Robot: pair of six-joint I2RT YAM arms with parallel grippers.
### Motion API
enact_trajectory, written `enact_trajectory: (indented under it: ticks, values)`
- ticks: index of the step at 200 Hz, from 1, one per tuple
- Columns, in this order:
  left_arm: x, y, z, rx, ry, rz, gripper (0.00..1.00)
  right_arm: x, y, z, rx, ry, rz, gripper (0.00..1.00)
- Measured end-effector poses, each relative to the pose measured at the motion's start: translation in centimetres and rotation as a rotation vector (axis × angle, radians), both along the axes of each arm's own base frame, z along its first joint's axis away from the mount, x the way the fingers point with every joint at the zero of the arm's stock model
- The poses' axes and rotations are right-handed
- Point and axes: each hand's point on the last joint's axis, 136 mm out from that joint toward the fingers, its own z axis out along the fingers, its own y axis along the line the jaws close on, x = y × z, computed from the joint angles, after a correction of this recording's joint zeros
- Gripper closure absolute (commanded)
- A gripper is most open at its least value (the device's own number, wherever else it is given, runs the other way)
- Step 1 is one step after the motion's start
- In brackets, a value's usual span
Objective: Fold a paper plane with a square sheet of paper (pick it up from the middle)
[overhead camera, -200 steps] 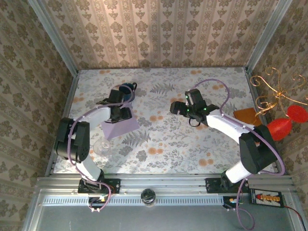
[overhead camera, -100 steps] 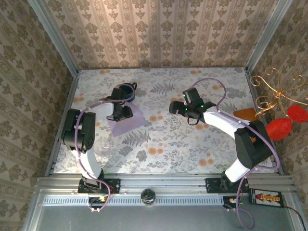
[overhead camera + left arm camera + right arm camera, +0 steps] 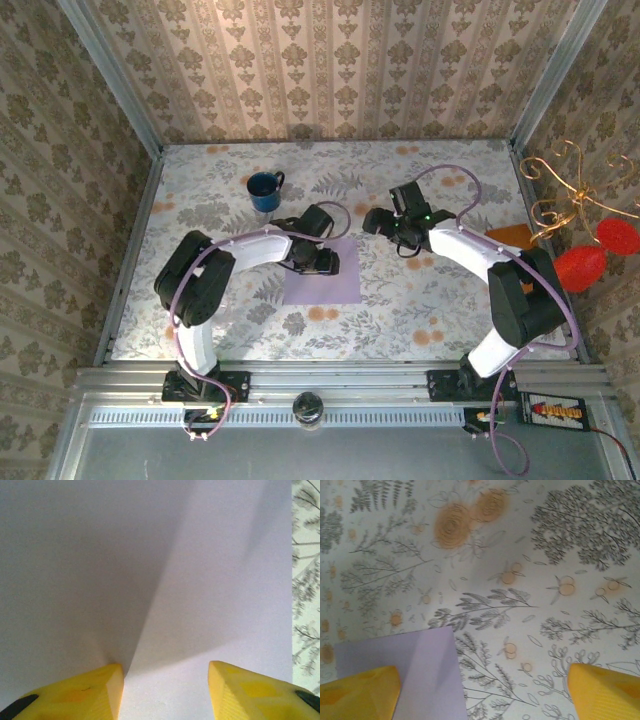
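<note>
We read this as the very start of the job: the square sheet of paper (image 3: 335,285) lies unfolded on the table (image 3: 530,580), directly beneath the left gripper (image 3: 165,692), and no fold of the plane has been made yet. That gripper's jaws stand roughly half apart, its yellow fingers (image 3: 95,692) low over the sheet's inner area, with lilac paper spreading ahead of the tips and across the gap between them. We see nothing pinched in that gap, though we cannot tell whether the tips touch the sheet. A soft diagonal line runs forward from one tip, and we cannot say whether it is a shallow ridge or only shadow. The right gripper (image 3: 485,692) hangs with its jaws wide and empty, bare table between them and one corner of the sheet just beside one tip. Our judgement is that the step in hand is letting go of the sheet after moving it to the middle of the table. Next, the left jaws need to open and lift off the sheet, without dragging it askew.
</note>
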Motion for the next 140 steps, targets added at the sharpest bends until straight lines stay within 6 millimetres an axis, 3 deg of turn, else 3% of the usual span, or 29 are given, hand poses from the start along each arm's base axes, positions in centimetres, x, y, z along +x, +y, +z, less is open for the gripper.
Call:
enact_trajectory:
  ticks: [31,53,76,113,140]
  values:
    - [-0.1,0.4,0.9,0.006,0.013,0.013,0.45,-1.5,0.4,-1.4,0.037,0.060,0.031,0.32]
    - [0.3,0.8,3.1,-0.025,-0.021,0.054,0.40,-2.4,2.5,-1.6,0.110,0.093,0.113,0.46]
    - [0.5,2.1,4.9,-0.071,-0.049,0.130,0.39,-3.2,5.3,-2.9,0.159,0.150,0.198,0.53]
    - [0.2,4.6,3.2,-0.047,0.004,0.228,0.32,-1.8,8.9,-4.5,0.186,0.200,0.266,0.57]
    - [0.2,4.6,3.2,-0.049,0.007,0.234,0.29,-1.0,9.6,-5.3,0.195,0.216,0.250,0.56]
